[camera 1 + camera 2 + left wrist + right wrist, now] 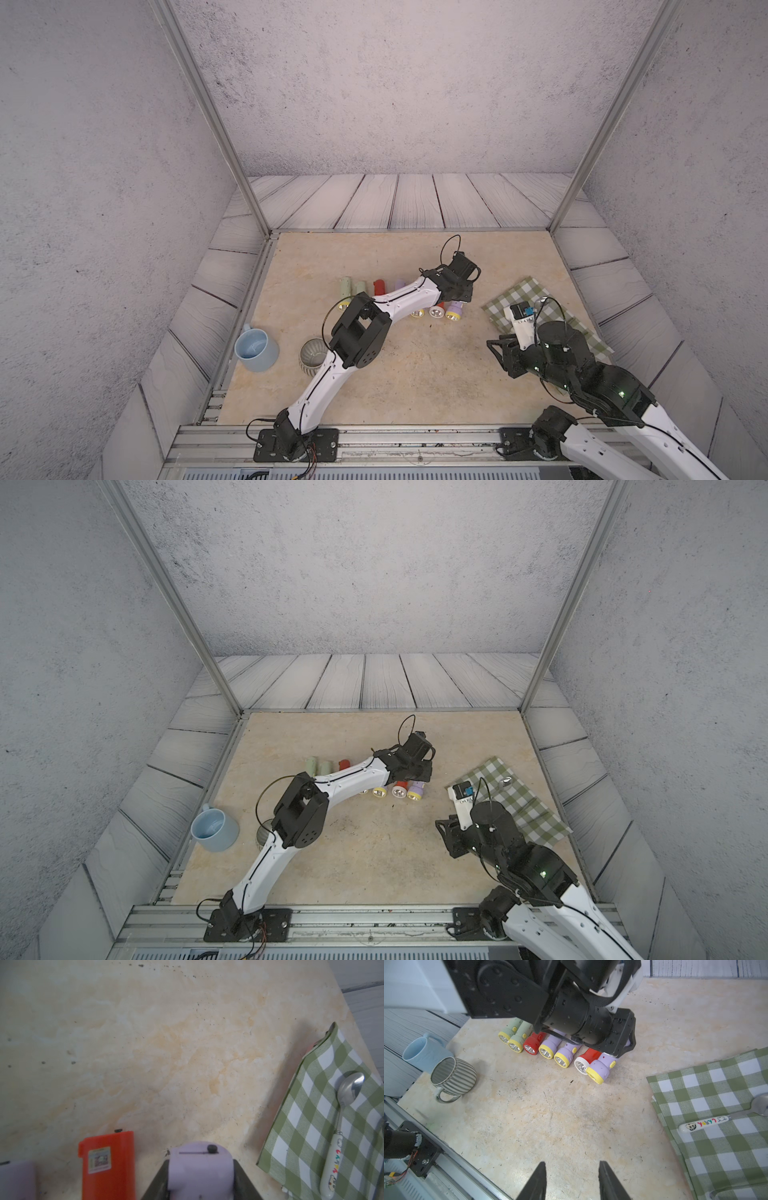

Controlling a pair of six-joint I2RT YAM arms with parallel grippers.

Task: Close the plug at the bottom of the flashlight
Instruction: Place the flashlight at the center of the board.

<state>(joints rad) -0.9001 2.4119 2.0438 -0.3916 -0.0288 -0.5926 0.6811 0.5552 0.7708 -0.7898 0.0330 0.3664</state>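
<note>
Beside left gripper [200, 1176]: other flashlights [529, 1047], a row touching side by side. At row's end, purple flashlight [600, 1069] on table [550, 1115], body pinched between left jaws. Tail end with plug [198, 1150] pokes out ahead of them (plug seated or not: cannot tell). Looks light, stiff plastic, smooth and round, likely to twist. Mid-body hold suits, tail left free. Right gripper [572, 1163] well apart, jaws spread, nothing between.

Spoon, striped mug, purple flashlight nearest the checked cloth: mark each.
Spoon [351, 1086]: left wrist view, on its bowl.
Striped mug [467, 1080]: right wrist view, on its ribbed side.
Purple flashlight [199, 1167]: left wrist view, on its lilac body, near the black knob.
</note>
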